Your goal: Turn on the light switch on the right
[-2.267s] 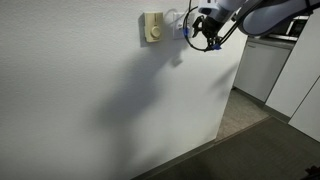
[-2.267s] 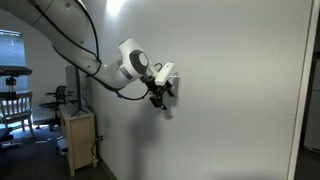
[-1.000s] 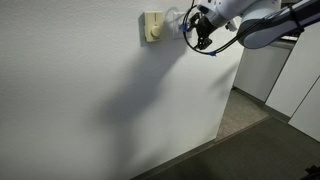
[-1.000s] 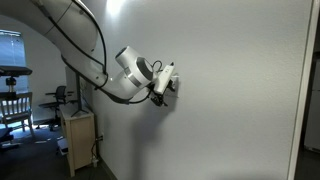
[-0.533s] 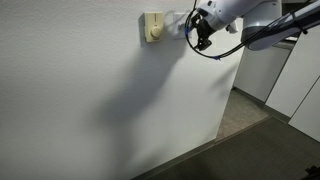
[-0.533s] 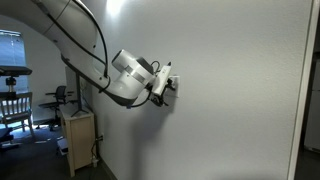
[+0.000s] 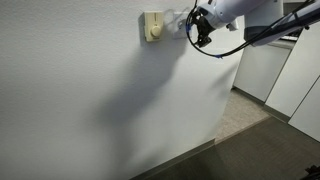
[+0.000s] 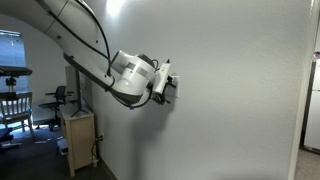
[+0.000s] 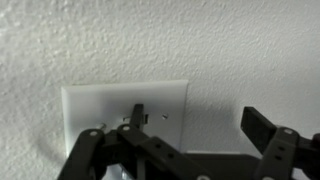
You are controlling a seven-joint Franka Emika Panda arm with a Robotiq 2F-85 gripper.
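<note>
The light switch (image 9: 100, 105) is a white square wall plate that fills the left of the wrist view. In an exterior view it (image 7: 176, 19) sits right of a cream box with a round knob (image 7: 152, 27) and is partly hidden by my hand. My gripper (image 9: 200, 122) is open and empty, close against the wall. One fingertip lies over the plate's middle, by a small toggle (image 9: 126, 122); the other fingertip is off the plate, over bare wall. The gripper also shows in both exterior views (image 7: 199, 30) (image 8: 166, 84).
The white textured wall (image 7: 110, 100) spans the scene. White cabinets (image 7: 262, 65) stand past the wall's end. A small wooden cabinet (image 8: 77, 140) stands by the wall below the arm, with chairs (image 8: 14, 105) behind it.
The gripper has moved up and in toward the wall, from slightly clear of the plate to pressed close over it. The fingers stay open.
</note>
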